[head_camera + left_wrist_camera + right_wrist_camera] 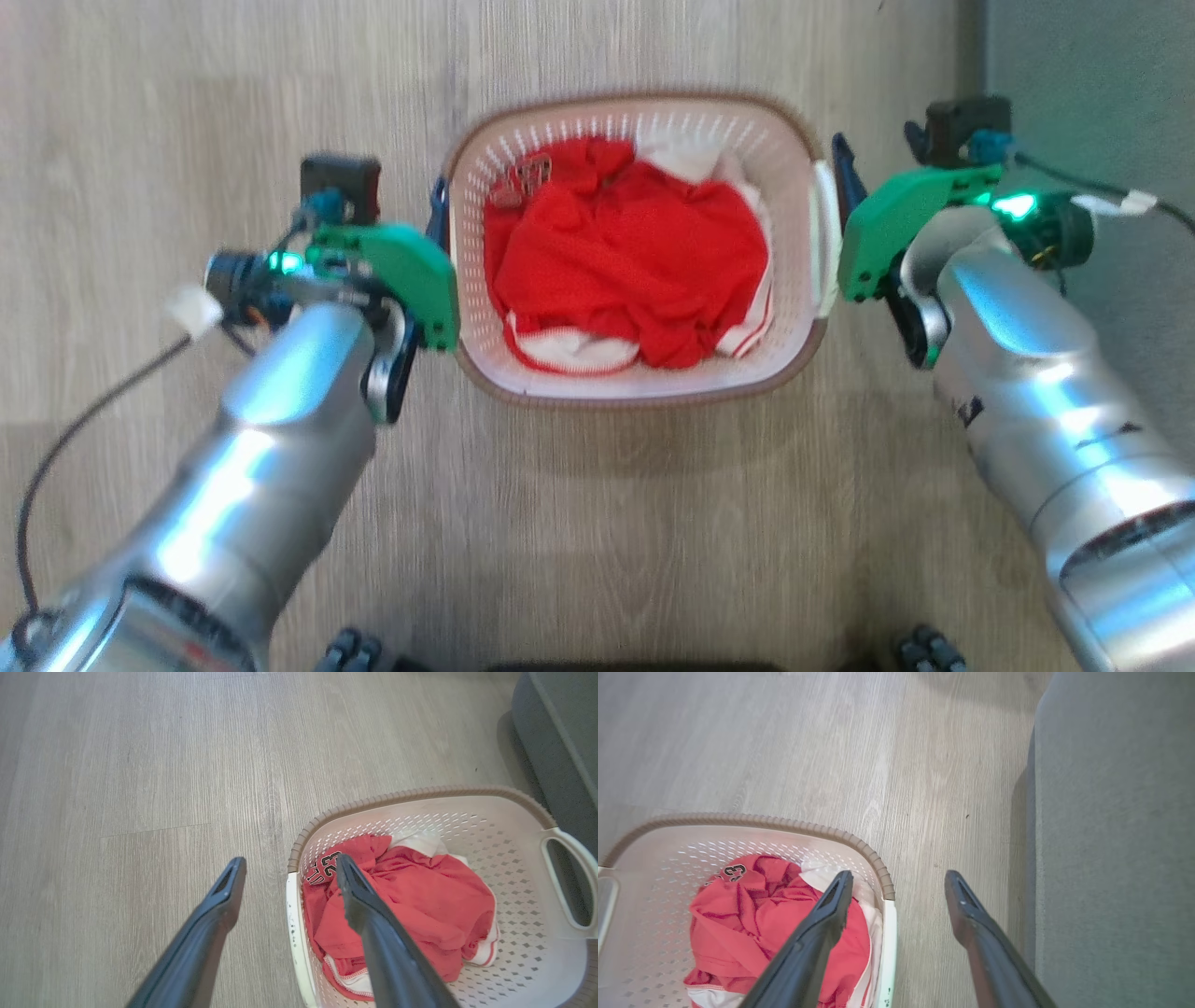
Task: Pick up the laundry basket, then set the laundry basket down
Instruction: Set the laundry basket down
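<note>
The laundry basket, cream-white with a brown rim, stands on the wood floor with red-and-white clothes inside. My left gripper is at its left side, open. In the left wrist view the left gripper straddles the white left handle edge, one finger over the clothes and one outside. My right gripper is at the basket's right side, also open. The right gripper straddles the right handle edge the same way. Neither gripper holds anything.
A grey piece of furniture stands close to the right of the basket and my right arm, and it also shows as a grey block. Bare wood floor stretches to the left and ahead. Cables hang from both wrists.
</note>
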You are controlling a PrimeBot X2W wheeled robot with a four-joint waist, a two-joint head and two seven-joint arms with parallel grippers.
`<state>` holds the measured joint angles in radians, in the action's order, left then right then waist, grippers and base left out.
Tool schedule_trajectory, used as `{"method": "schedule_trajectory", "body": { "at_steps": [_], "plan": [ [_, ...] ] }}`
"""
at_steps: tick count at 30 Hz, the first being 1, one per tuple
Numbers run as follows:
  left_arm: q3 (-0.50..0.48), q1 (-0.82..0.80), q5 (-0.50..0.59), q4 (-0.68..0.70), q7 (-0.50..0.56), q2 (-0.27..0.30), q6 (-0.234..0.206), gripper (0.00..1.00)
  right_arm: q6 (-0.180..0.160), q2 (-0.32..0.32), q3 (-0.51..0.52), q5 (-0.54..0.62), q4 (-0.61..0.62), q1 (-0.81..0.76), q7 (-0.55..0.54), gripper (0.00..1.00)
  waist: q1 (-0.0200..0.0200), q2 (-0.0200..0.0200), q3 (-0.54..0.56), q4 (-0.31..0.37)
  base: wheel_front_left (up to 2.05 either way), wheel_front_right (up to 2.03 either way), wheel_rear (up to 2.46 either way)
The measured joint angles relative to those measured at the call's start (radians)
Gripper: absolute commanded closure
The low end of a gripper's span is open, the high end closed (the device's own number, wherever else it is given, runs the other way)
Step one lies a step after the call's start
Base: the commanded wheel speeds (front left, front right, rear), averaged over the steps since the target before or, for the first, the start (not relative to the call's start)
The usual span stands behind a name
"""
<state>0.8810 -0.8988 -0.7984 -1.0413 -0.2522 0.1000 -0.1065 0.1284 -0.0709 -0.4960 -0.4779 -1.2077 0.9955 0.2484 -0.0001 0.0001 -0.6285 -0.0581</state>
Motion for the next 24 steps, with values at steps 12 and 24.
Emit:
{"method": "schedule_trajectory", "body": {
  "at_steps": [12,24],
  "plan": [
    [-0.287,0.351,0.237,0.320,0.000,0.049,-0.017,0.00,0.000,0.002,0.144,0.073,0.234,-0.247,0.001,0.00,0.0000,0.0000,0.251,0.020,0.00,0.00,0.00],
    [-0.497,0.643,0.420,0.599,0.000,0.049,-0.016,0.00,0.000,0.005,0.264,0.160,0.507,-0.536,0.001,0.00,-0.0001,0.0000,0.464,0.017,0.00,0.00,0.00]
  ]
}}
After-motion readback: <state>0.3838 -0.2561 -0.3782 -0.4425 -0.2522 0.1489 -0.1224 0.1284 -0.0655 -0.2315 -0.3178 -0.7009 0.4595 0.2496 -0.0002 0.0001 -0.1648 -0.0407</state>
